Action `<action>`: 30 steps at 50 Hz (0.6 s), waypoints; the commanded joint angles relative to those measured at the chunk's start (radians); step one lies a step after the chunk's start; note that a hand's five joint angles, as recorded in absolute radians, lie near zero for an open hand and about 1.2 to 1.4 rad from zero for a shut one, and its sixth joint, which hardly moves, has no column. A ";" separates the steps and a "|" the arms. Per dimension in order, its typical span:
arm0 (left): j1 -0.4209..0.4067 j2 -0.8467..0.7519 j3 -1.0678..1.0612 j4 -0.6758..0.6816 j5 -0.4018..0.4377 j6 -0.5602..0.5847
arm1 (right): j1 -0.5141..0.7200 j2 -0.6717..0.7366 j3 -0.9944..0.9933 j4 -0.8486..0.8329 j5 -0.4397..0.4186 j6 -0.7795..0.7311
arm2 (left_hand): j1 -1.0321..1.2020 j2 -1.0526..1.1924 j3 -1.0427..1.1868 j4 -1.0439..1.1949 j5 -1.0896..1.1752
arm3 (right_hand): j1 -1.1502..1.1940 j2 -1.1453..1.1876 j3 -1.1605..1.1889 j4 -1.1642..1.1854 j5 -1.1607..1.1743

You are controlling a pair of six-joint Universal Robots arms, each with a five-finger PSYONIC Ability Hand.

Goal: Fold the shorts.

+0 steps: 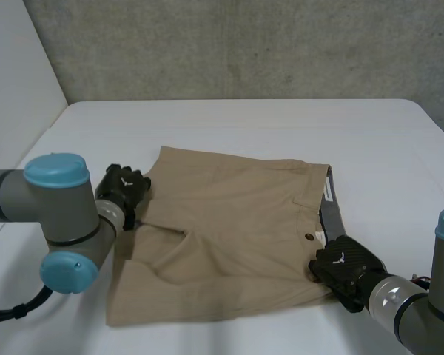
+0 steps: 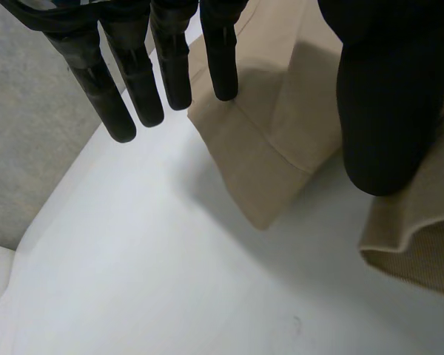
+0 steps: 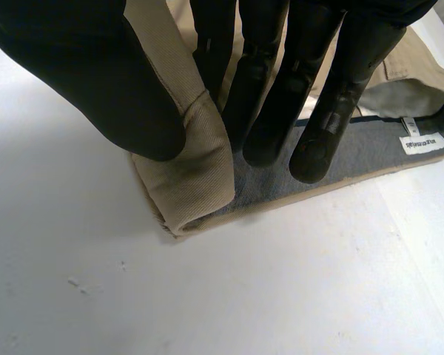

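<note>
At waistband corner (image 3: 196,166), right hand (image 3: 96,81) pinches shorts (image 1: 237,222); left hand (image 2: 385,111), fingers (image 2: 137,81) straight, moves at leg hem (image 2: 259,177).

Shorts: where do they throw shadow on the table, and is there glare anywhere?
Head view: even light, no glare on the table, a thin shadow along the near hem of the shorts. Left wrist view: a soft shadow on the table beside the leg hem. Right wrist view: a faint shadow under the waistband corner.
</note>
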 commanded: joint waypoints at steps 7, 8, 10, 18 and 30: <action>-0.017 0.365 -0.173 -0.026 0.004 -0.158 | -0.002 -0.004 0.001 -0.064 -0.001 0.140 | 0.078 0.066 0.061 0.075 0.066 | 0.420 0.218 0.214 0.202 0.218; -0.020 0.394 -0.196 -0.034 0.004 -0.175 | -0.002 -0.005 -0.001 -0.066 -0.001 0.148 | 0.081 0.069 0.064 0.078 0.069 | 0.420 0.218 0.214 0.202 0.218; -0.039 0.477 -0.265 -0.077 0.006 -0.216 | -0.002 -0.005 -0.001 -0.072 -0.001 0.165 | 0.090 0.078 0.073 0.087 0.078 | 0.420 0.218 0.214 0.202 0.218; -0.076 0.675 -0.466 -0.261 0.016 -0.273 | -0.002 -0.004 0.002 -0.099 -0.001 0.269 | 0.439 0.427 0.422 0.436 0.427 | 0.420 0.218 0.214 0.202 0.218; -0.108 0.766 -0.692 -0.293 0.118 -0.299 | 0.003 -0.002 0.002 -0.119 -0.003 0.312 | 0.252 0.240 0.235 0.249 0.240 | 0.420 0.218 0.214 0.202 0.218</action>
